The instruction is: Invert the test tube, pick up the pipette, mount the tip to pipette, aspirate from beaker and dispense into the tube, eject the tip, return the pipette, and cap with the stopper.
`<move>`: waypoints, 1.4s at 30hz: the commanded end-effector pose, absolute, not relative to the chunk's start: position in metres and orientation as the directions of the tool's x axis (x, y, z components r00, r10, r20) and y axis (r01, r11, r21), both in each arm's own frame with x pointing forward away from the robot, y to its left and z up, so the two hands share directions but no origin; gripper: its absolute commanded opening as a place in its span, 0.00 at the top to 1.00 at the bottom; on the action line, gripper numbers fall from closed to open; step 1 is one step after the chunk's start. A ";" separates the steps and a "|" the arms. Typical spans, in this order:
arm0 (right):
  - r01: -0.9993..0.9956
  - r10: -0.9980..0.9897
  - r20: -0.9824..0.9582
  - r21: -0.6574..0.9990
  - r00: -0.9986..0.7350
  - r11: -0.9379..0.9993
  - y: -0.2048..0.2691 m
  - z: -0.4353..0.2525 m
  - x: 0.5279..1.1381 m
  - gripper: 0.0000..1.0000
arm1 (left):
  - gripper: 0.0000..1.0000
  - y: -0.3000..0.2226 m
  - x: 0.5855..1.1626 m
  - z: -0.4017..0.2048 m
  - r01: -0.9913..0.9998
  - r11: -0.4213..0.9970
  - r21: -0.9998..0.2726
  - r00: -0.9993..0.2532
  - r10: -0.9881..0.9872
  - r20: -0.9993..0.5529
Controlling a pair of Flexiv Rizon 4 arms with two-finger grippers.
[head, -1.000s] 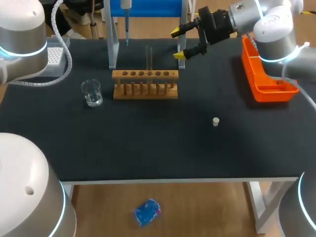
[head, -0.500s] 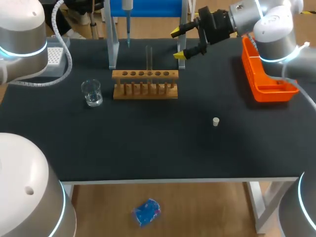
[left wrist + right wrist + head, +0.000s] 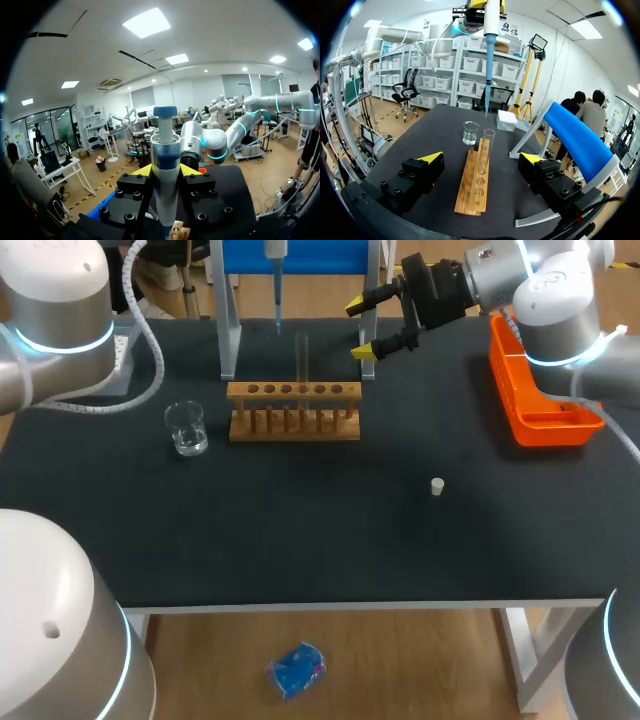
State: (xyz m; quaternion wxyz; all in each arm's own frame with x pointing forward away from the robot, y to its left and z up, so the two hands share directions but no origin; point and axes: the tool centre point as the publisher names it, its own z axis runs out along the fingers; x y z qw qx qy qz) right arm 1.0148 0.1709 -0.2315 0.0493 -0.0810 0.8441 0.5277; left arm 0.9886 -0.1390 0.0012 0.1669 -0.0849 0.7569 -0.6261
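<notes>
My left gripper [image 3: 166, 172] clamps the pipette [image 3: 277, 280] at upper centre, just left of the test tube [image 3: 301, 358] in the rack [image 3: 293, 393], my right gripper [image 3: 362, 328] wide open at upper right: a misaligned descent could strike the rim and spill

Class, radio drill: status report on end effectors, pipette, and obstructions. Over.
Left end effector shut on pipette, above table beyond rack. Right end effector open, beside tube. Tube upright in rack; right end effector may crowd approach.
</notes>
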 end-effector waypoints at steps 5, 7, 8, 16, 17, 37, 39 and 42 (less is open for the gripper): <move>-0.189 -0.087 -0.168 0.882 -0.982 0.431 0.170 -0.231 1.016 0.00 | 1.00 -0.150 1.000 0.001 0.092 0.182 -0.979 -0.931 -0.333 -0.150; -0.189 -0.087 -0.168 0.882 -0.982 0.431 0.170 -0.231 1.016 0.00 | 1.00 -0.150 1.002 0.003 0.094 0.180 -0.979 -0.931 -0.332 -0.150; -0.189 -0.087 -0.168 0.882 -0.982 0.431 0.170 -0.231 1.016 0.00 | 1.00 -0.151 1.002 0.004 0.095 0.180 -0.979 -0.931 -0.331 -0.151; -0.189 -0.087 -0.168 0.882 -0.982 0.431 0.170 -0.231 1.016 0.00 | 1.00 -0.154 1.005 0.005 0.096 0.174 -0.980 -0.937 -0.317 -0.148; -0.189 -0.087 -0.168 0.882 -0.982 0.431 0.170 -0.231 1.016 0.00 | 1.00 -0.154 1.005 0.004 0.093 0.170 -0.981 -0.938 -0.315 -0.143; -0.189 -0.087 -0.168 0.882 -0.982 0.431 0.170 -0.231 1.016 0.00 | 1.00 -0.161 1.008 -0.011 0.066 0.142 -0.988 -0.945 -0.308 -0.108; -0.189 -0.087 -0.168 0.882 -0.982 0.431 0.170 -0.231 1.016 0.00 | 1.00 -0.161 1.008 -0.012 0.064 0.142 -0.988 -0.945 -0.308 -0.106; -0.189 -0.087 -0.168 0.882 -0.982 0.431 0.170 -0.231 1.016 0.00 | 1.00 -0.161 1.007 -0.014 0.060 0.143 -0.988 -0.945 -0.309 -0.102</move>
